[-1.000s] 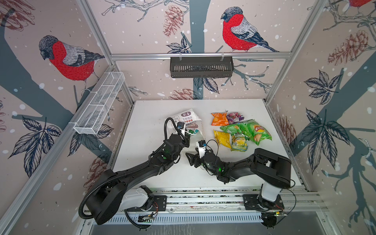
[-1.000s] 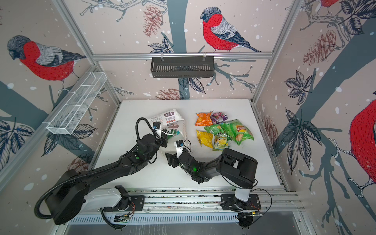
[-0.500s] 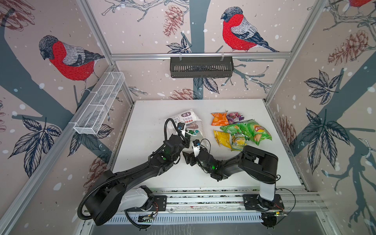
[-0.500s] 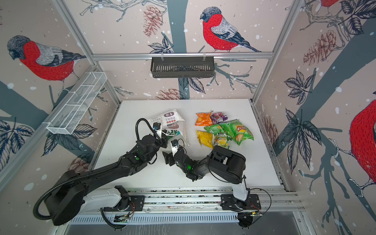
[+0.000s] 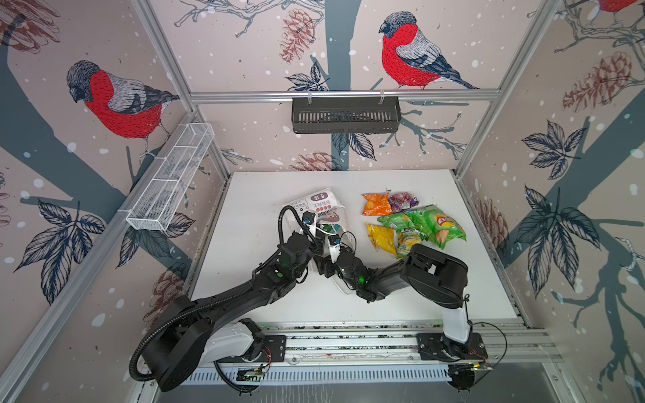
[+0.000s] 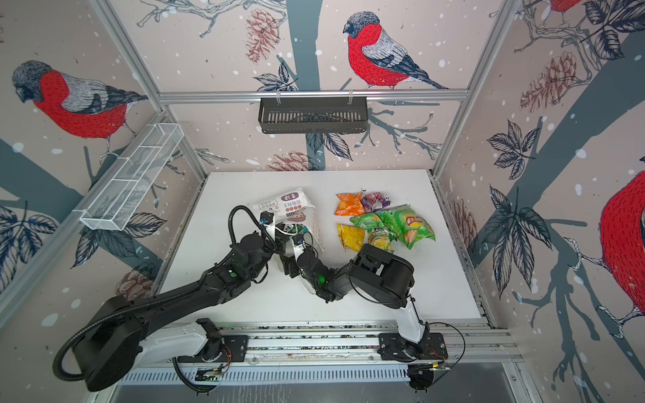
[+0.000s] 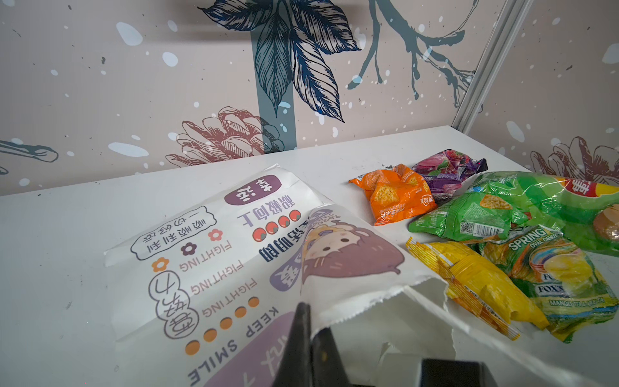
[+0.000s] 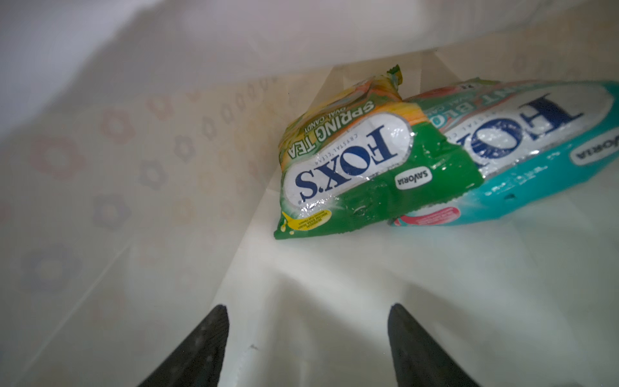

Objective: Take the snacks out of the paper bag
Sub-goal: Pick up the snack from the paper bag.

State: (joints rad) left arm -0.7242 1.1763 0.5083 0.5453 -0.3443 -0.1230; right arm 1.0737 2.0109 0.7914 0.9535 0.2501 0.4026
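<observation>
My left gripper (image 7: 311, 323) was closed on the upper edge of the paper bag (image 7: 234, 268), pinching the paper so that the mouth was lifted open. The bag lay flat on the white table (image 5: 265, 195), with its mouth turned toward my two arms.

My right gripper (image 8: 308, 308) was inside that mouth, its jaws set wide apart and holding nothing. In front of it, deeper in the bag near the closed end, lay two snacks: a green packet (image 8: 351, 174) and a teal packet (image 8: 536, 150). The green one was the nearer, and its edge lay over the edge of the teal one. Neither packet touched my fingertips; bare paper floor was between us.

The green packet was not straight ahead but a little to one side of my middle line. Its long axis ran at a slant across my line of approach, so one sealed corner pointed toward me. I judged that this corner was the part to take, and that the jaws were wide enough for it.

Only the right arm could reach here, because the left one was busy with the bag.

The other snacks (image 5: 415, 223) were already out, in a loose group on the table beside the bag, on my right side
</observation>
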